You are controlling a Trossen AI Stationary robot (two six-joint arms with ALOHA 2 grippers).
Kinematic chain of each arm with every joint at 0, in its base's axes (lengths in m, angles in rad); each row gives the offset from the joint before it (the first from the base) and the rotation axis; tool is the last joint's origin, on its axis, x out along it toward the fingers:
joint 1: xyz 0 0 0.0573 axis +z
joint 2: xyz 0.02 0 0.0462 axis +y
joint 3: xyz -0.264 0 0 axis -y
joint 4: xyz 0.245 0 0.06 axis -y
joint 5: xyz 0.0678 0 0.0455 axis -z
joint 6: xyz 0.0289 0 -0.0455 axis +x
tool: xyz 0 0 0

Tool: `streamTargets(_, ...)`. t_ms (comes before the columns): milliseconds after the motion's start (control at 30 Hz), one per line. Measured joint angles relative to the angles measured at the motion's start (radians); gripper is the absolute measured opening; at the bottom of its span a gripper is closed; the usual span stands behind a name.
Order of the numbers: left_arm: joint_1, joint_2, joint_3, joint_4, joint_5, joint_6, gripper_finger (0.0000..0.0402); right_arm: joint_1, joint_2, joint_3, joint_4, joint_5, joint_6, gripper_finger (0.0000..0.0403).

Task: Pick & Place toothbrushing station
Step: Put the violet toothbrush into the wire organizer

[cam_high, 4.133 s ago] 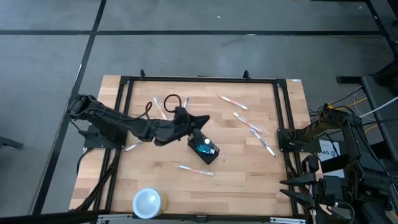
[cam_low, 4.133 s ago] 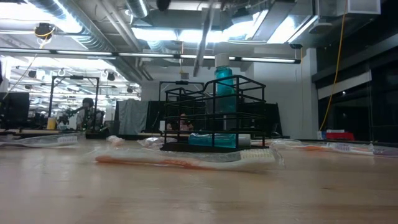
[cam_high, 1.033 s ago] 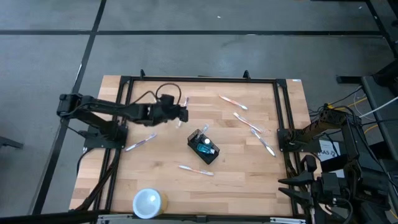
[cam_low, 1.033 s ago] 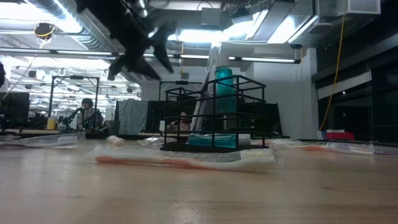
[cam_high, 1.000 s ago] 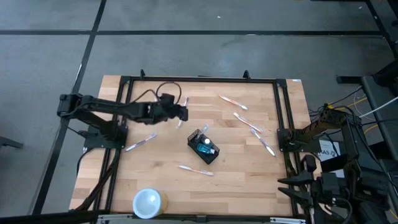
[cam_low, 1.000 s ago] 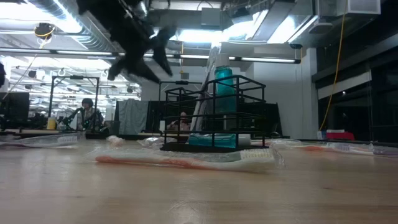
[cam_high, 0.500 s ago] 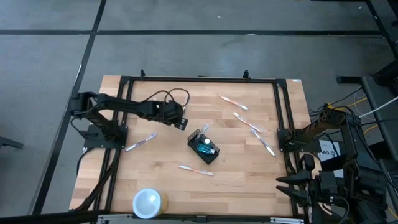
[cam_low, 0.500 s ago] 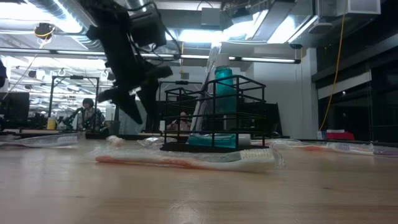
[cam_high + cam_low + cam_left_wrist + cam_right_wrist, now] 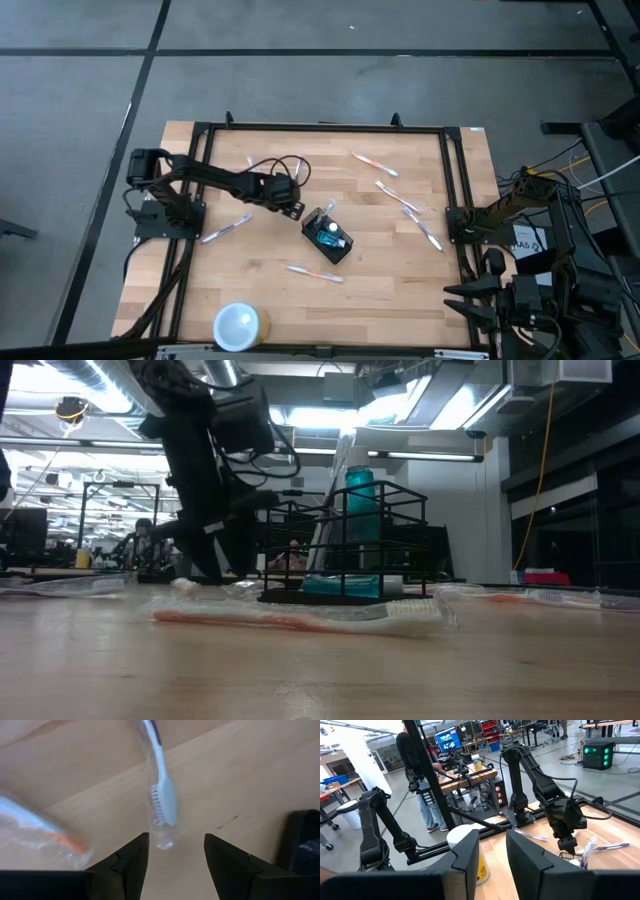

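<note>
Black left gripper (image 9: 174,851) low over wrapped toothbrush (image 9: 162,795), jaws spread, empty; right gripper (image 9: 492,851) parked, jaws apart.

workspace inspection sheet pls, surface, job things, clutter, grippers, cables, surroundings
surface: wooden table inside a black frame.
job's things: toothbrushing station, black caddy mid-table, holding a teal bottle.
clutter: wrapped toothbrushes scattered around the caddy, one with a white head; round white cup at the near edge.
grippers: left gripper open, low over the white-headed toothbrush beside the caddy; right gripper parked off the table's right side, empty, fingers apart.
cables: black loop on the left arm; wiring by the right arm's base.
surroundings: a person standing beyond the table; workbenches, monitors.
</note>
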Motion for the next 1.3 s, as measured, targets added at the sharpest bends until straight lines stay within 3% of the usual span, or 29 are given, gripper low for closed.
streamTargets(367, 0.0, 0.052, 0.002, 0.019, -0.008, 0.0, 0.0172, 0.001, 0.0, 0.0, 0.004, -0.01, 0.005, 0.01)
streamTargets(533, 0.012, 0.046, 0.0, 0.032, -0.02, 0.022, 0.0113, 0.001, 0.0, 0.0, 0.003, -0.01, 0.005, 0.01)
streamTargets(733, 0.029, 0.043, 0.0, 0.09, 0.047, 0.07, 0.0012, 0.001, 0.0, 0.0, 0.003, -0.01, 0.002, 0.01)
streamTargets(1000, -0.002, 0.0, 0.0, 0.112, 0.079, 0.038, 0.0002, 0.001, 0.0, 0.0, 0.004, -0.007, 0.006, 0.01)
streamTargets(1300, -0.032, -0.181, 0.0, 0.189, -0.011, -0.041, 0.0001, 0.001, 0.0, 0.0, 0.004, -0.006, 0.001, 0.01)
